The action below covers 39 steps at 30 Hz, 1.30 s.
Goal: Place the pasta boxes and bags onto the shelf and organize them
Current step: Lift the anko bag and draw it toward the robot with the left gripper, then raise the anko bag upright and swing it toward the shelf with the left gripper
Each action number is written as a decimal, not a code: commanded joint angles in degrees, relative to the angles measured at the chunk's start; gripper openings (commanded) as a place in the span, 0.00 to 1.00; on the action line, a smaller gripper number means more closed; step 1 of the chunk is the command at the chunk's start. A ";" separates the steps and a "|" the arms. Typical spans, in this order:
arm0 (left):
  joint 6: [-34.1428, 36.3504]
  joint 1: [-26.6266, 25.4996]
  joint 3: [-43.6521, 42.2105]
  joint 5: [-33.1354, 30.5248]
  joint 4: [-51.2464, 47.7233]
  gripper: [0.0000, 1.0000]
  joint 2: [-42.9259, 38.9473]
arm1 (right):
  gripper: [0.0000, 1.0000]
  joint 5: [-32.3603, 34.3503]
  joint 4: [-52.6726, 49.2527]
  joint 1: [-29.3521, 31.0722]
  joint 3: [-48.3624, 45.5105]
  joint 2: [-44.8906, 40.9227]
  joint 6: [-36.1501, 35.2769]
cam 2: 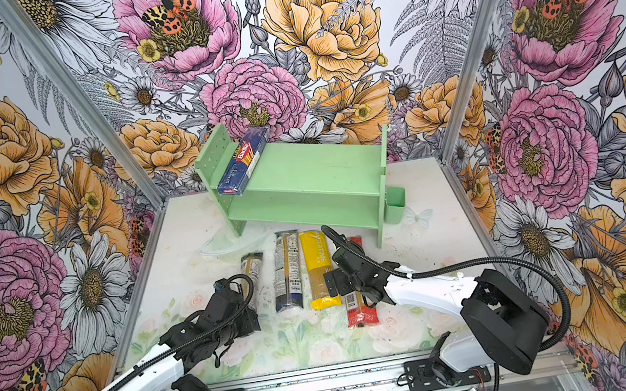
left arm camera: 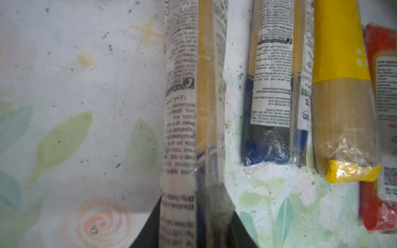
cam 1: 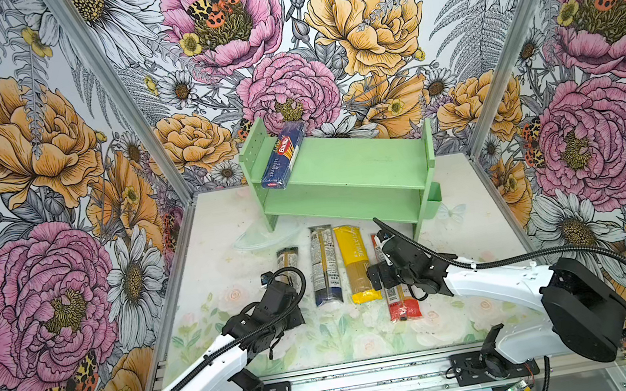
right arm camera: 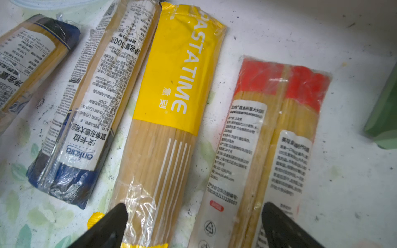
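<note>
Nearest us, the left end effector [left arm camera: 193,223] clamps the outer navy-ended bag [left arm camera: 189,107]. The right end effector [right arm camera: 194,208] hangs wide open over the yellow bag [right arm camera: 178,85] and red-ended bag [right arm camera: 268,139]. The second navy-ended bag [cam 1: 323,264] lies between on the worktop [cam 1: 215,228]. Beyond, we see the Barilla box [cam 1: 282,155] on the top tier of the shelf [cam 1: 357,164], at its left end.

Floral tabletop [cam 1: 216,236], green shelf [cam 1: 360,156] standing, spaghetti bags [cam 1: 353,262] lying
</note>
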 commanded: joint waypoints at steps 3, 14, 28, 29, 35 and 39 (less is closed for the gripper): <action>1.30 0.30 6.79 -4.19 -1.91 0.00 -2.20 | 0.99 -0.49 0.67 0.01 2.05 1.17 -0.12; 1.02 1.77 8.57 -0.88 -3.20 0.00 -5.24 | 0.99 -0.43 0.69 -0.03 2.49 2.46 -0.35; 0.61 3.59 12.60 -0.96 -7.30 0.00 -9.14 | 0.99 -0.29 0.69 -0.07 2.80 3.24 -0.60; 0.47 3.63 12.95 -1.12 -7.67 0.00 -9.48 | 1.00 -0.30 0.68 -0.03 2.75 3.22 -0.61; -0.53 3.83 14.21 -4.32 -10.30 0.00 -11.59 | 1.00 -0.34 0.73 -0.03 2.56 3.24 -0.70; -1.85 3.90 15.00 -7.39 -12.19 0.00 -13.13 | 0.99 -0.29 0.67 -0.03 2.45 3.20 -0.82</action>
